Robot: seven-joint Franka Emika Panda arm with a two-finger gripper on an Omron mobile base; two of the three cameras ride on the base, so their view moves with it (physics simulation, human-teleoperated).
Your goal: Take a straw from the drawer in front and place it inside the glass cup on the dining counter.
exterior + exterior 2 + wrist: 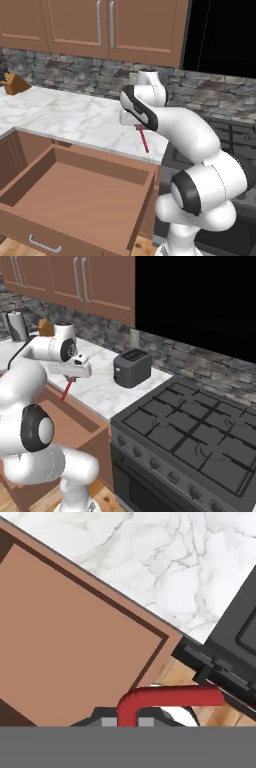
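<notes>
Item: red straw [144, 139], clenched in pincer [137, 125] above open drawer [75, 192] (thin stick); risk: may swivel or slip during carry.

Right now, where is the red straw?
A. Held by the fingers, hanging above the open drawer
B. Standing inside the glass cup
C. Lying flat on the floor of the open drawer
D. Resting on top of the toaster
A: the straw hangs from the closed fingers in the air, over the edge of the open drawer, whose floor is bare.
</notes>
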